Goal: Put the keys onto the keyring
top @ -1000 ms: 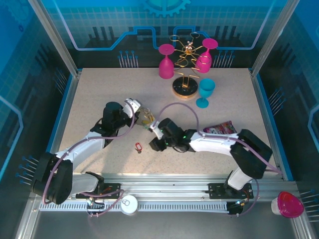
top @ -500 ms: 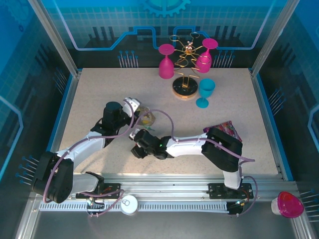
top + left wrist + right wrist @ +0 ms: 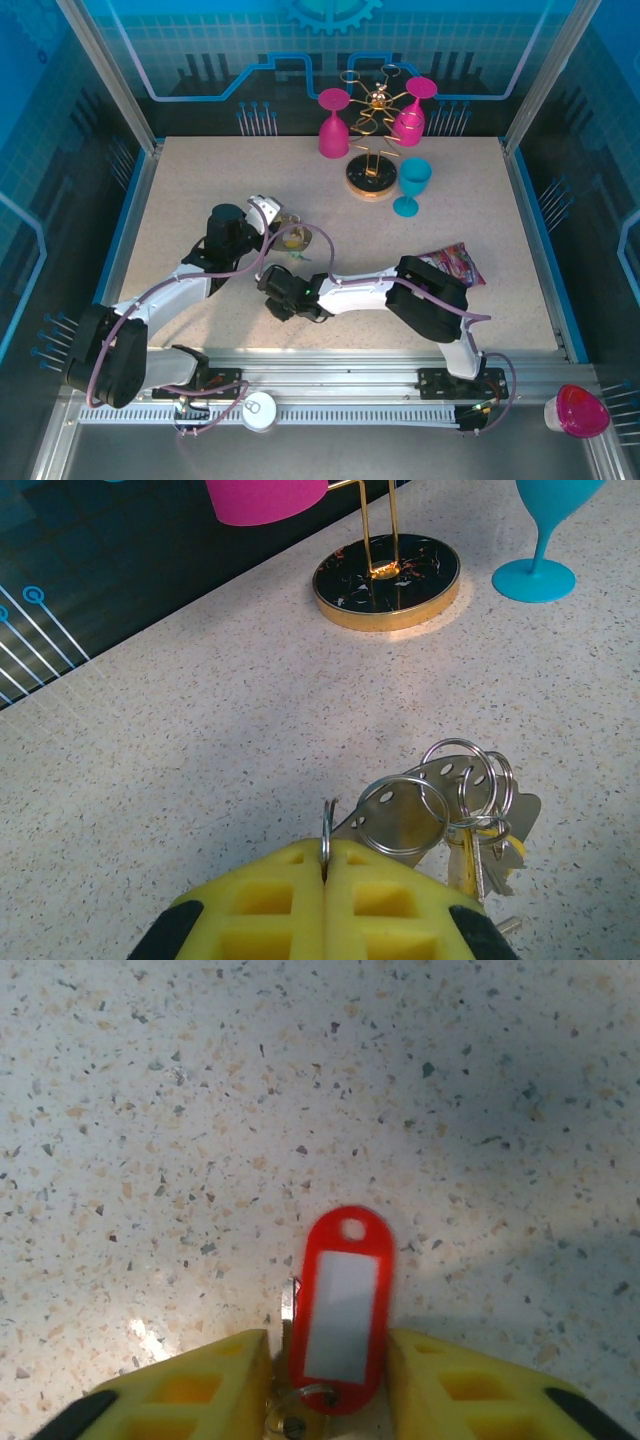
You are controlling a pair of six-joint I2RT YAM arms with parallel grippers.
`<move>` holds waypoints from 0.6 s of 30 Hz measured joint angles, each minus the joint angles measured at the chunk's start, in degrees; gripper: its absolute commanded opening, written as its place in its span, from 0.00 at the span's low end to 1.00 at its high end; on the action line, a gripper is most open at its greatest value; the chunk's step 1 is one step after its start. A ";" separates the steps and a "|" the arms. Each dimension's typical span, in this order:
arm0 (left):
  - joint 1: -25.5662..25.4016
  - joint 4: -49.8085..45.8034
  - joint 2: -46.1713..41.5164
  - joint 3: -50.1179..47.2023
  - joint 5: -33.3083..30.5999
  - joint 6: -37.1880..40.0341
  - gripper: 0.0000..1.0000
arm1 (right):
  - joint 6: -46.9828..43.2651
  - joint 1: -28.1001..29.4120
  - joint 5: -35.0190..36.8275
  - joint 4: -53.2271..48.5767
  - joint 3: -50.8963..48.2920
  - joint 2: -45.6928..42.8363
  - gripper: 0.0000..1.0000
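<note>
My left gripper (image 3: pixel 325 855) is shut on a thin silver keyring (image 3: pixel 326 825), pinched edge-on between its yellow pads. Linked to it are more split rings (image 3: pixel 404 815), a holed metal plate (image 3: pixel 440 780) and a few keys (image 3: pixel 480 855) with yellow bits, hanging above the table. From above, this bunch (image 3: pixel 296 238) lies just right of the left gripper (image 3: pixel 272 222). My right gripper (image 3: pixel 328 1345) stands open low over the table, one pad on each side of a red-tagged key (image 3: pixel 340 1305) lying flat. Seen from above, the right gripper (image 3: pixel 283 300) covers that key.
A gold rack (image 3: pixel 373 130) with two pink glasses (image 3: pixel 333 122) stands at the back, a blue glass (image 3: pixel 412 186) beside it. A purple packet (image 3: pixel 452 262) lies at the right. The rack's round base (image 3: pixel 388 578) lies ahead of the left gripper.
My right arm swung left across the table and came down over the red-tagged key, and its jaws narrowed round it. The left gripper kept its hold and barely moved.
</note>
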 measured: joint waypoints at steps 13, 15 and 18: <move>0.00 0.00 0.00 0.00 0.07 0.07 0.00 | -0.09 0.33 3.37 -1.66 -10.08 -8.98 0.00; 0.00 0.00 0.00 0.00 0.26 0.15 0.00 | -0.11 -0.42 3.58 -2.14 -13.40 -11.69 0.00; 0.00 0.00 0.00 0.00 0.68 0.17 0.00 | -0.11 -3.37 3.30 -2.47 -18.38 -15.96 0.00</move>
